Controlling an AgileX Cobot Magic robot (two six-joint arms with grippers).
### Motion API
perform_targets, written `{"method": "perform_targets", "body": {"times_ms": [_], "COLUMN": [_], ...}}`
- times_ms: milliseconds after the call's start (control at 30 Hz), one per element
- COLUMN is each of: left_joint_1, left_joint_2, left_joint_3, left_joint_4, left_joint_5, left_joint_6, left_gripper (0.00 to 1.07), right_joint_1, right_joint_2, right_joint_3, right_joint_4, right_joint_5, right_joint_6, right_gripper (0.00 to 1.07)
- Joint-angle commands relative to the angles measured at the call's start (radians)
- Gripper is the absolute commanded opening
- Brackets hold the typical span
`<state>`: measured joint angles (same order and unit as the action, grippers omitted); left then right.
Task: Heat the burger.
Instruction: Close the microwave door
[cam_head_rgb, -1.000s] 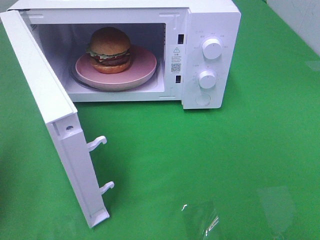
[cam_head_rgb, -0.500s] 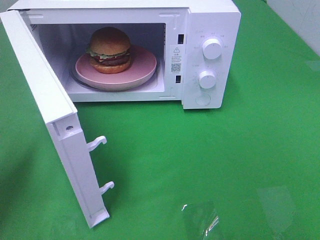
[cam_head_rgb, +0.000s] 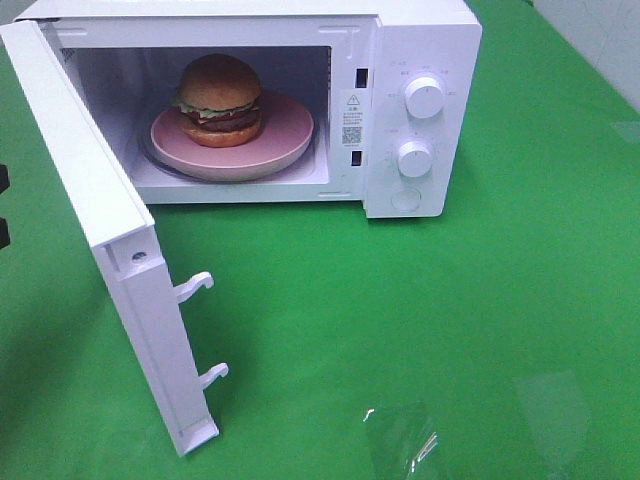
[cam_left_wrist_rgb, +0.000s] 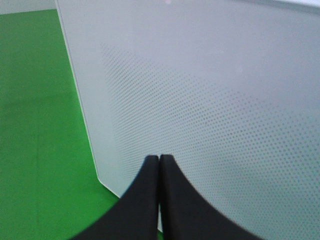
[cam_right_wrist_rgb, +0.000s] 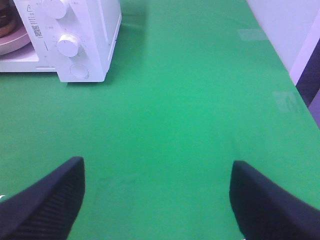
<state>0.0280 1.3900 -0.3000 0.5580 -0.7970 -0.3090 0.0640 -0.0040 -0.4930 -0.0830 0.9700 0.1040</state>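
Two black, tapering fingers make up the left gripper (cam_left_wrist_rgb: 159, 159), and they are pressed flat against each other with no gap and nothing between them. In the left wrist view they sit close in front of the outer face of the white microwave door (cam_left_wrist_rgb: 210, 100), on its panel of fine grey dots. I cannot tell whether the tips touch that panel.

In the high view the same door (cam_head_rgb: 110, 250) is swung wide open on the left of the white box-shaped microwave oven (cam_head_rgb: 420, 30). Its free edge points towards the camera, and two white plastic latch hooks (cam_head_rgb: 195, 286) stick out from that edge, one above the other.

Inside the open cavity sits the burger (cam_head_rgb: 220, 98), with its glossy golden-brown bun, green lettuce and dark patty. It rests upright on a wide round pink plate (cam_head_rgb: 285, 130), a little left of the plate's centre.

To the right of the cavity is the control panel, with two round white knobs (cam_head_rgb: 424, 98) stacked one over the other and a round button (cam_head_rgb: 405, 200) below them.

The oven stands on a bright green table cover (cam_head_rgb: 450, 320).

Farthest right, the right gripper (cam_right_wrist_rgb: 156, 167) is spread wide, its ribbed black fingers (cam_right_wrist_rgb: 50, 195) well apart with only bare green cover between them. It grasps nothing and is well away from the oven.
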Motion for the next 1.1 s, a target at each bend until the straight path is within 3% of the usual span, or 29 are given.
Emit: {"method": "perform_targets", "body": {"times_ms": [33,133,233,533,667,767,967,1100], "left_joint_1": [-0.026,-0.073,-0.101,-0.160,-0.216,-0.219,-0.273,-0.343], "left_joint_2": [0.007,0.033,0.063,0.116,0.166,0.170,0.212,0.282], "left_joint_3": [-0.022,-0.048,-0.065,-0.068,-0.069,-0.074,-0.134,-0.206], "left_joint_4": [0.007,0.002,-0.071,-0.089,-0.146,-0.150,-0.157,-0.217], "left_joint_5": [-0.026,-0.024,-0.025,-0.031,-0.034,-0.035,-0.031,-0.026], "left_joint_6": [-0.008,0.002,0.003,0.017,0.064,0.063,0.059,0.062], "left_gripper": [0.00,0.00,0.00,0.00,0.00,0.00,0.00,0.00], "right_joint_1": [-0.007,-0.007,-0.007,-0.007,-0.007,-0.007,-0.007,-0.007], "right_joint_2": [-0.028,-0.028,-0.028,-0.028,-0.028,-0.028,-0.028,-0.028], "right_joint_3": [0.000,0.000,0.000,0.000,0.000,0.000,0.000,0.000], "right_joint_4": [-0.003,-0.003,-0.003,-0.003,-0.003,-0.003,-0.003,-0.002], "right_joint_5": [-0.007,-0.007,-0.008,-0.008,-0.008,-0.008,-0.008,-0.008], "right_joint_6": [-0.003,-0.003,-0.003,-0.003,-0.003,-0.003,-0.003,-0.005], "right_gripper": [0.76,0.76,0.76,0.76,0.76,0.76,0.76,0.76]}}
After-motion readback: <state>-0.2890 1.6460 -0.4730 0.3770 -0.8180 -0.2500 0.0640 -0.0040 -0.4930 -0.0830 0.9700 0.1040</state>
